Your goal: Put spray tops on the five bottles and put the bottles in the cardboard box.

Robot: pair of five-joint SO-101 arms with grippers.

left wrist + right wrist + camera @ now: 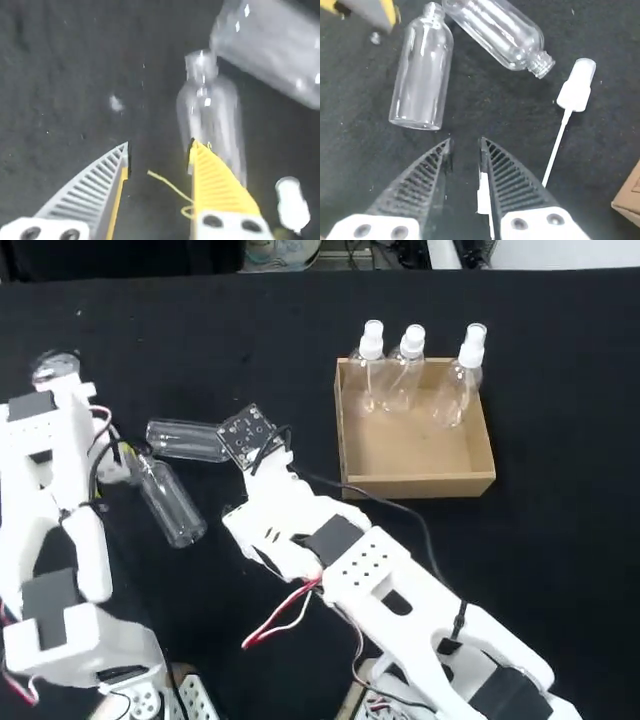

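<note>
The whole tabletop is being covered by a black cloth (560, 570), and its surface, flecked with pale lint, is being picked out by even light. Along the far edge, a narrow strip of the room is being shown beyond the cloth. Dark cables (395, 252) are being left in a tangle there, a white surface (560, 250) is being caught brightly by the light, and a pale rounded object (280, 250) is being cut off by the frame.

3 topped bottles (405, 375) stand in box (418, 483) along far wall; 2 bare bottles (172, 502) lie left of it.
</note>
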